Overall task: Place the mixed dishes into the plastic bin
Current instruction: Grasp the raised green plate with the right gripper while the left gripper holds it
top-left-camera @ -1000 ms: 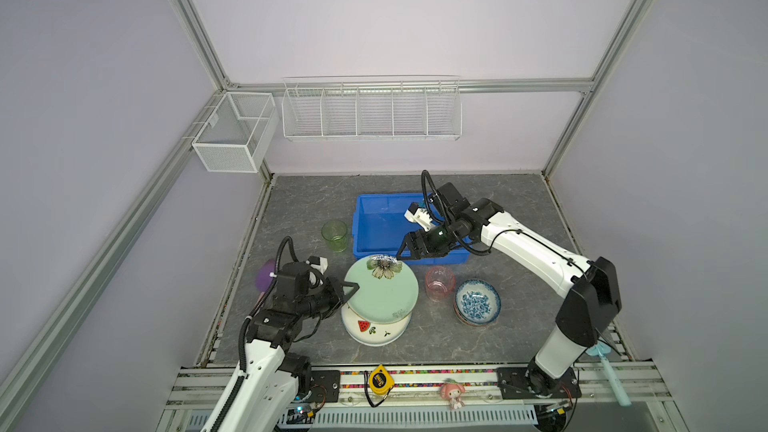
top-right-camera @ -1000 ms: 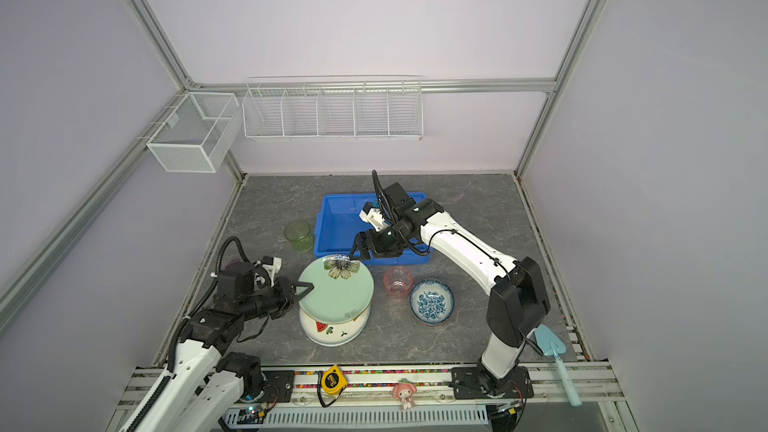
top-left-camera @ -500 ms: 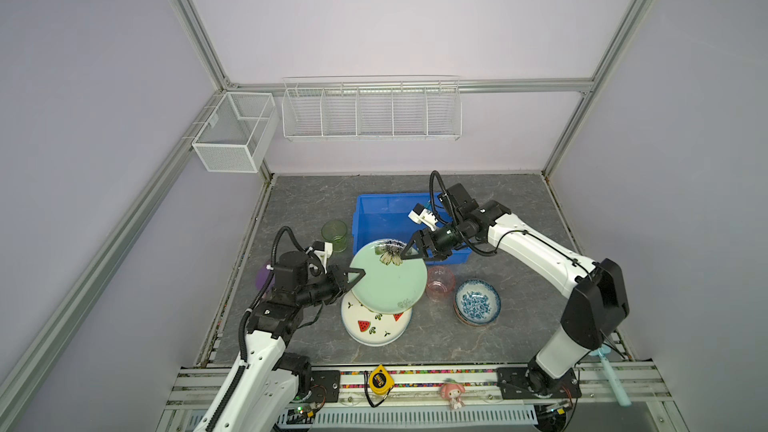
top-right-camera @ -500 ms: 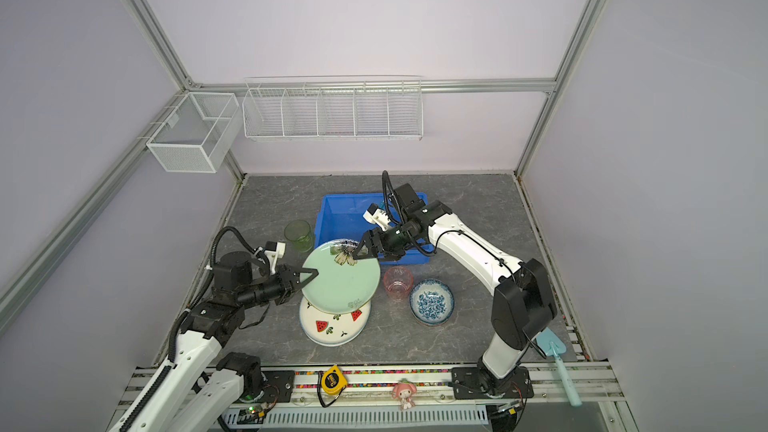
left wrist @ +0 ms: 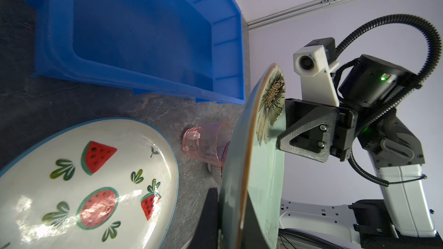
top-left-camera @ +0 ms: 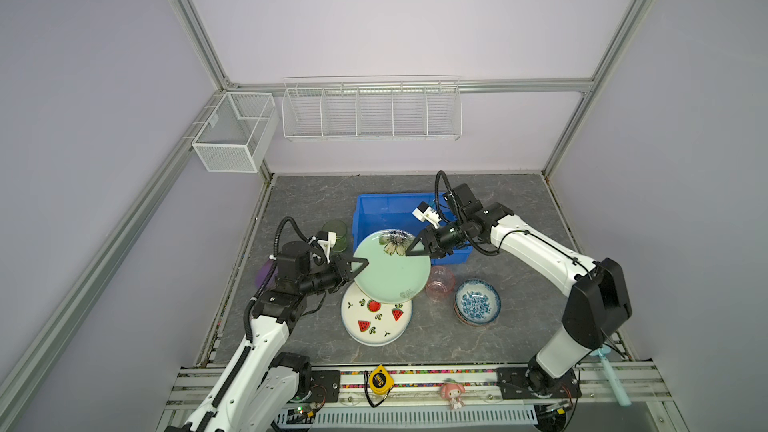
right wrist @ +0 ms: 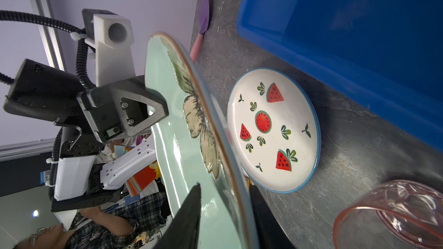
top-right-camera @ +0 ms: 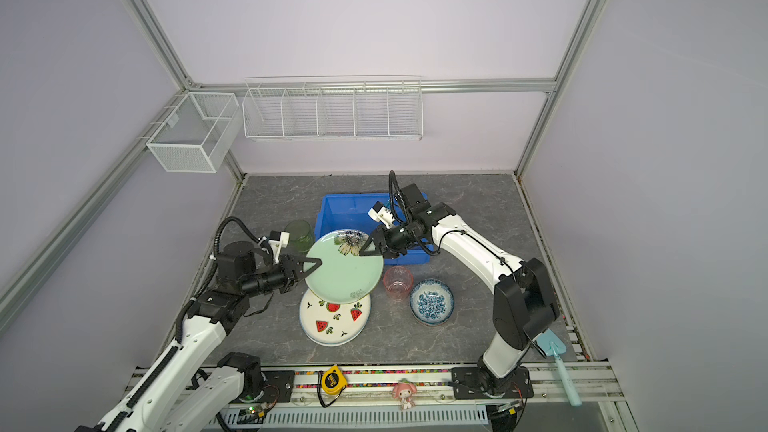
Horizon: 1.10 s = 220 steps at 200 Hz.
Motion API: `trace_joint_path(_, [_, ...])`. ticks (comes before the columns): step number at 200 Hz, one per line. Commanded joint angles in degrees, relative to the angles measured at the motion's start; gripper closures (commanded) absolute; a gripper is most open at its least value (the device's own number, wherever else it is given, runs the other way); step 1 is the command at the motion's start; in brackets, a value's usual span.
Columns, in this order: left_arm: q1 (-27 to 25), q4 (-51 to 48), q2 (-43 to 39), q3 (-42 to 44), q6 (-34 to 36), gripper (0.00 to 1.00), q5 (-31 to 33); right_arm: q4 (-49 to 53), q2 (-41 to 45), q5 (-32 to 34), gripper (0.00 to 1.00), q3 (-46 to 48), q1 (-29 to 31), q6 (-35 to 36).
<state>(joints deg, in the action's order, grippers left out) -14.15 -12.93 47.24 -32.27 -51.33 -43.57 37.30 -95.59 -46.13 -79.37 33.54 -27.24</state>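
We see a white wire rack (top-left-camera: 371, 108) on the back wall, a mesh basket (top-left-camera: 232, 132) beside it, a purple spatula (right wrist: 204, 15) on the grey tabletop (top-left-camera: 311, 201), plus a yellow tape measure (top-left-camera: 379, 382), pink figurine (top-left-camera: 452, 393) and light-blue spatula (top-left-camera: 613, 382) along the front rail.
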Motion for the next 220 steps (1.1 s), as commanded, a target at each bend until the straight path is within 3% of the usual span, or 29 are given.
trace_joint_path(1, [0.2,6.0,0.2,-3.1,0.0,1.00,-1.8,-3.5,2.8,-3.4,0.69,1.2,-0.4,-1.9])
trace_joint_path(46, [0.2,6.2,1.2,-2.4,0.5,1.00,-1.4,-5.6,4.0,-3.5,0.83,2.0,-1.5,-3.4])
trace_joint_path(62, [0.2,6.2,1.5,-2.2,0.7,1.00,-1.4,-6.0,4.4,-3.4,0.92,2.3,-1.6,-3.8])
trace_joint_path(74, [0.2,6.2,1.8,-2.0,0.7,0.97,-1.3,-6.6,4.8,-3.1,0.93,2.6,-1.7,-4.2])
trace_joint_path(167, [0.2,4.4,3.5,-2.7,2.4,0.35,0.1,-5.8,6.2,-1.3,0.93,2.5,-3.7,-4.2])
trace_joint_path(185, [0.2,3.7,4.5,-3.9,2.9,0.20,0.2,-5.7,6.2,-1.2,0.93,2.1,-4.7,-4.6])
trace_joint_path(202, [0.6,0.5,5.9,-5.8,4.8,0.00,1.4,-5.2,5.8,-1.2,0.93,1.0,-5.7,-4.5])
trace_joint_path(220, [1.6,-3.9,6.7,-8.5,7.4,0.02,4.0,-4.7,4.9,-0.7,0.93,-0.5,-6.7,-4.1])
